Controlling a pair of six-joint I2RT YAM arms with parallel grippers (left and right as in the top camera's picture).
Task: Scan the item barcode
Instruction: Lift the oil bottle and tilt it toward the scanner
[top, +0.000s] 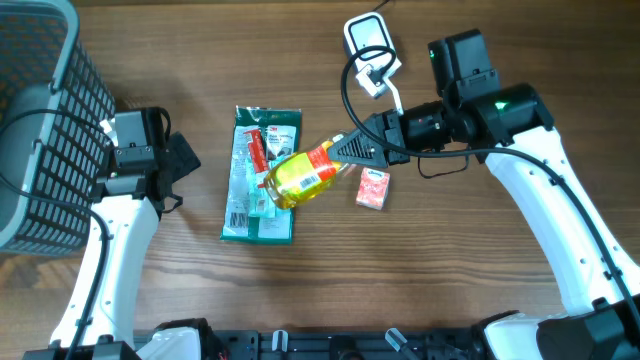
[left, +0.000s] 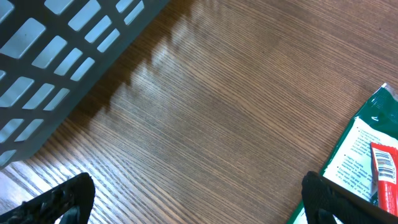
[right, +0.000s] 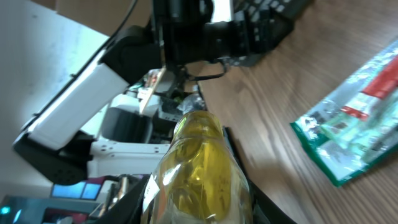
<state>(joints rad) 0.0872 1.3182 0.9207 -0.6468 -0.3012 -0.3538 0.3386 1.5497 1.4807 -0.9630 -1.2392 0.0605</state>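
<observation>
The right gripper (top: 345, 150) clamps a yellow bottle (top: 300, 177) over a green packet (top: 250, 215) mid-worktop (top: 450, 280); only overhead shows its label. The left gripper (left: 196, 208) gapes beside the basket (left: 56, 56), left edge.

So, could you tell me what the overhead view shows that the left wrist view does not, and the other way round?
Only the overhead shows the yellow bottle held in the right gripper and overlapping the green packet, the small pink box beside it, and the white scanner. Only the left wrist shows the print on the packet's white label close up. Both show the grey basket, the wooden table, the packet, and the open left gripper.
</observation>
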